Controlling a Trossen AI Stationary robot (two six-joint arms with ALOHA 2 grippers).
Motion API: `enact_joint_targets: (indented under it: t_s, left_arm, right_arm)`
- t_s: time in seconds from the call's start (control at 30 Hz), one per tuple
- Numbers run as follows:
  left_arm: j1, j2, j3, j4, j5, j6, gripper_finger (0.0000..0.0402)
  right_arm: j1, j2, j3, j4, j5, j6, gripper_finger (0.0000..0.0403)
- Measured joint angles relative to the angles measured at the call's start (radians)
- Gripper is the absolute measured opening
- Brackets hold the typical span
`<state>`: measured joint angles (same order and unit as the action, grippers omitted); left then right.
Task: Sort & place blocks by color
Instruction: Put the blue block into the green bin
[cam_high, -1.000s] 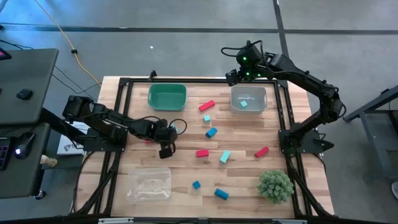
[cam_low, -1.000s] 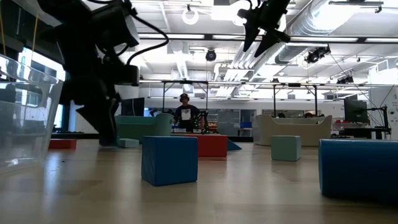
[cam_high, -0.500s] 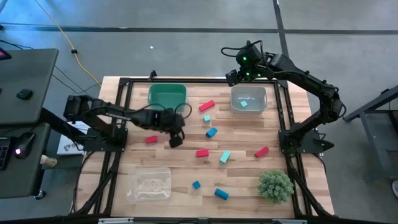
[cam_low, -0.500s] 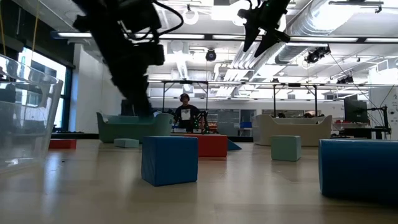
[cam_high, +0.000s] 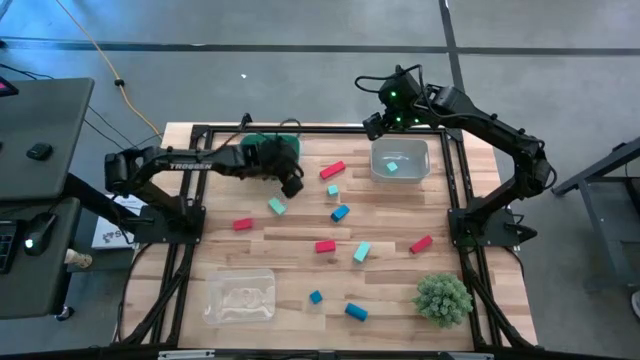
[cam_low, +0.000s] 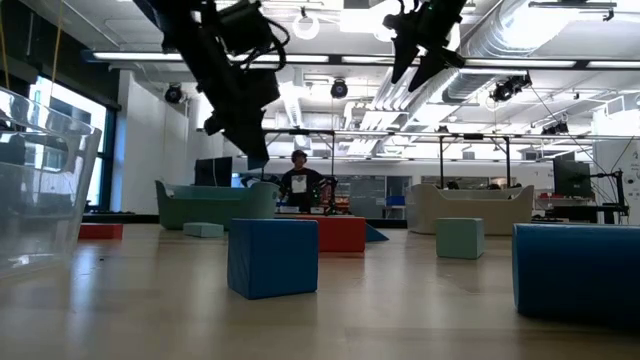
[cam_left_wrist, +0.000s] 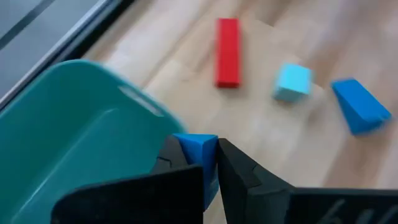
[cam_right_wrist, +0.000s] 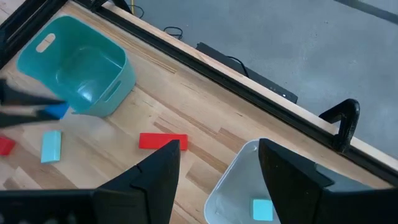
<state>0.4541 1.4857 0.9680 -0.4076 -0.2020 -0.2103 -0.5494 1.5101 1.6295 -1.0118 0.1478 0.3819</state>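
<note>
My left gripper (cam_high: 290, 184) hangs at the near right corner of the teal-green bin (cam_high: 262, 150), shut on a blue block (cam_left_wrist: 198, 148); the right wrist view also shows that block (cam_right_wrist: 59, 111) beside the bin. My right gripper (cam_right_wrist: 217, 168) is open and waits high over the far edge, by the pale grey bin (cam_high: 400, 160), which holds one light teal block (cam_high: 392, 168). Loose on the table lie a red bar (cam_high: 332, 170), teal blocks (cam_high: 277, 206), blue blocks (cam_high: 340, 212) and other red ones (cam_high: 324, 245). My left gripper pinches the blue block between its two fingers (cam_left_wrist: 239, 171); one corner (cam_left_wrist: 199, 142) pokes out past the fingertips. The block is lifted clear of the table, higher than the teal-green bin's rim (cam_left_wrist: 143, 102).
A clear bin (cam_high: 240, 297) stands near the left front of the table and a spiky green plant ball (cam_high: 442, 297) at the right front. More blocks lie scattered mid-table: red (cam_high: 420, 243), teal (cam_high: 361, 252), blue (cam_high: 356, 311). Black frame rails run along the table's edges.
My left gripper has risen and swung from the table's left middle toward the far edge, up to the teal-green bin, staying shut.
</note>
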Motion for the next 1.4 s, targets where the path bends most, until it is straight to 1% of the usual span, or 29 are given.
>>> enact_joint_targets:
  t_s: [0.17,0.33,0.53,0.67,0.93,1.07,1.4]
  left_arm:
    - [0.090,0.000,0.000,-0.045,0.000,-0.067,0.0000]
    - [0.149,0.000,0.000,-0.070,0.001,-0.120,0.0000]
    - [0.195,0.013,0.001,-0.117,0.005,-0.244,0.0000]
    - [0.209,0.052,0.001,-0.153,0.043,-0.305,0.0000]
    - [0.231,0.121,0.001,-0.136,0.031,-0.333,0.0000]
    - [0.241,0.153,0.001,-0.135,0.068,-0.337,0.0000]
    - [0.240,0.169,0.001,-0.135,0.070,-0.337,0.0006]
  right_arm:
    - [0.000,0.000,0.000,0.023,0.001,-0.042,0.0209]
    - [-0.008,0.000,0.000,0.052,0.002,-0.081,0.0209]
    - [-0.037,0.000,0.000,0.053,0.003,-0.099,0.0209]
    - [-0.053,0.000,0.000,0.053,0.003,-0.127,0.0209]
    - [-0.062,0.000,0.000,0.053,0.005,-0.155,0.0209]
    - [-0.062,0.000,0.000,0.050,0.001,-0.158,0.0209]
    - [-0.062,0.000,0.000,-0.006,-0.001,-0.167,0.0209]
